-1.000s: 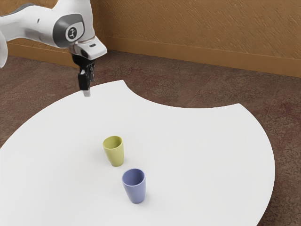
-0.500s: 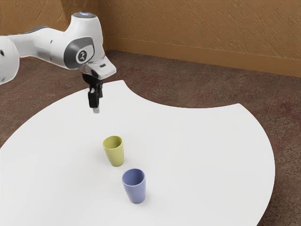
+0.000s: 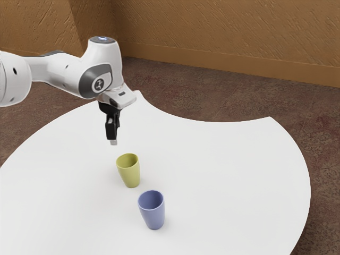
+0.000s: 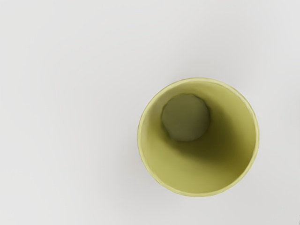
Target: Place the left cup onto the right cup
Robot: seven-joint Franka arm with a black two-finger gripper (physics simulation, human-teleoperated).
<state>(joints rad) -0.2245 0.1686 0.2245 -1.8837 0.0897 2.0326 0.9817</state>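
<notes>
An olive-green cup [image 3: 128, 170] stands upright on the white table [image 3: 234, 170], with a blue cup [image 3: 151, 210] upright just in front of it, toward the exterior view's right. The two cups stand apart. My gripper [image 3: 112, 141] points straight down and hangs a short way above the table, just behind the green cup and slightly toward the exterior view's left. I see it edge-on. In the wrist view I look down into the green cup [image 4: 197, 140], its round bottom visible, with bare table [image 4: 65, 93] around it.
The round table has a curved notch cut into its far edge [image 3: 175, 114]. Brown carpet [image 3: 239, 90] and a wood-panelled wall [image 3: 223, 26] lie beyond. White tabletop spreads wide around both cups.
My arm has swung forward and down from the table's far edge, bringing the gripper close to the green cup. Neither cup has moved.
</notes>
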